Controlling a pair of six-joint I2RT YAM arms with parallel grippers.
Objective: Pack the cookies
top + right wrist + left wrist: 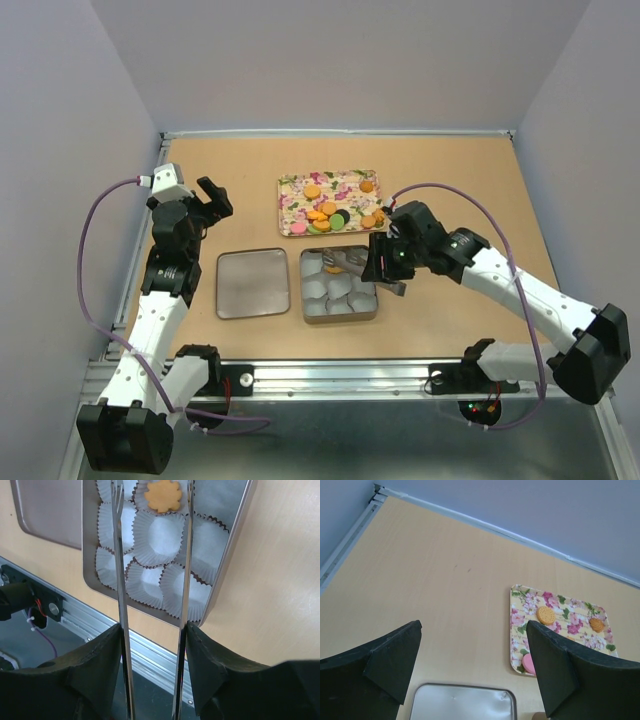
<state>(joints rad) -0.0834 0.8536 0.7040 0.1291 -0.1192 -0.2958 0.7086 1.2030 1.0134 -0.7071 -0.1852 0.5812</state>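
Orange for the most part, with a few green, pink and dark ones: cookies (325, 212), small flat discs heaped on a floral tray (295, 190) at the far middle of the wooden table (480, 180).

Single cookie (163, 495): orange, scalloped edge, lying apart from the heap in one of the white paper cups (155, 535) that fill the open tin (340, 318), just in front of the tray.

Right gripper (380, 258): over the far right part of the tin, clamped on the two metal arms of the tongs (121, 580). The arms stand parted between its fingers (100, 655). The tong tips reach out over the cups, one on either side of the single cookie. Whether they touch it cannot be told.

Left gripper (213, 200): raised over the left side of the table, jaws wide apart, nothing held. The tray of cookies lies well off to its right.

Lid (253, 283): flat on the table, just left of the tin.
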